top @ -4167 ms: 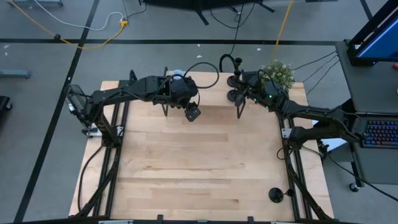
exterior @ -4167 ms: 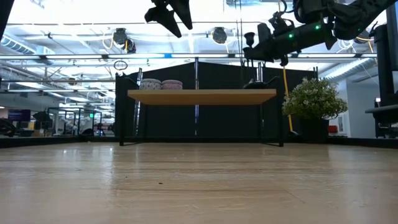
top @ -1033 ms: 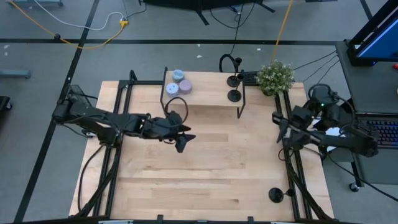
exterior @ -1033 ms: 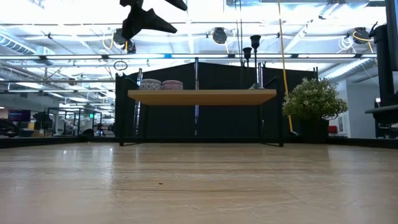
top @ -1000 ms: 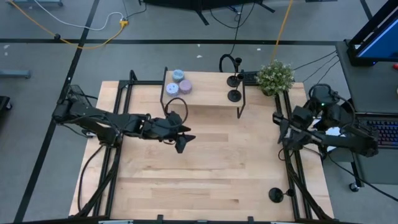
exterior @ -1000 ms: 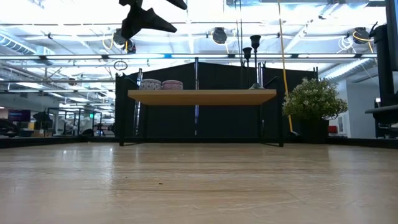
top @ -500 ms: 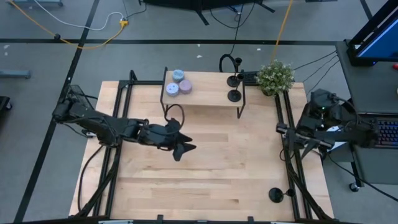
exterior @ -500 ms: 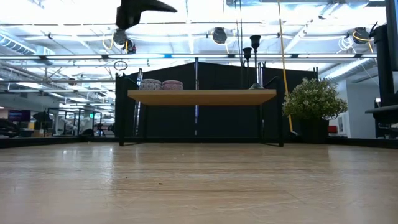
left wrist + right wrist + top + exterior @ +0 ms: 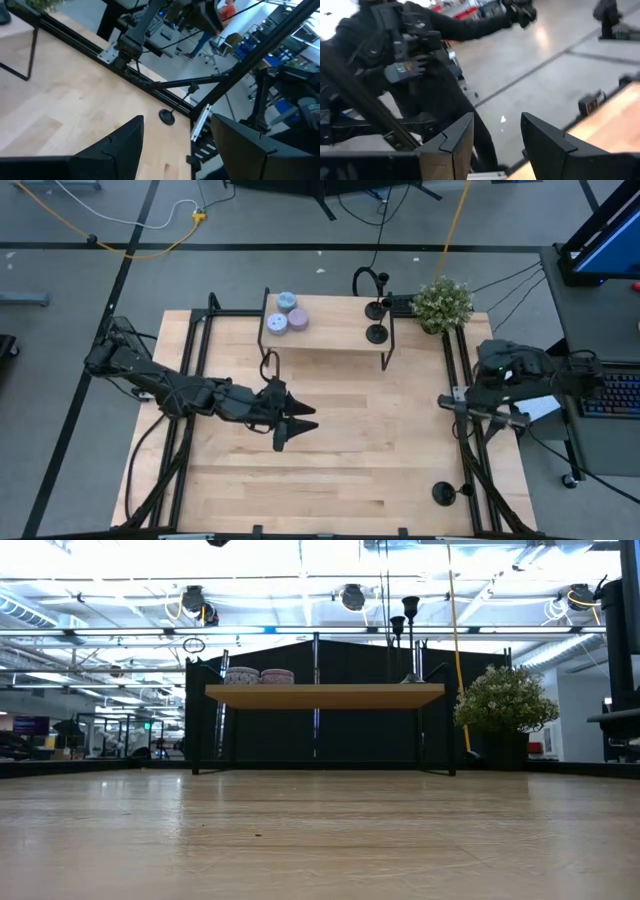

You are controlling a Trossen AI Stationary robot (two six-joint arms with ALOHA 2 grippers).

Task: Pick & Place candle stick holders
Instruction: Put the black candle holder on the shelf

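L hand open, mid-table | R hand open

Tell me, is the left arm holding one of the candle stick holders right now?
No. In the left wrist view the left gripper is open with nothing between its jaws, and one candle stick holder stands on the table beyond it.

The pale wooden table carries a small black-legged wooden shelf and one matte black candle stick holder.

Overhead straight down, low level across table, both show shelf
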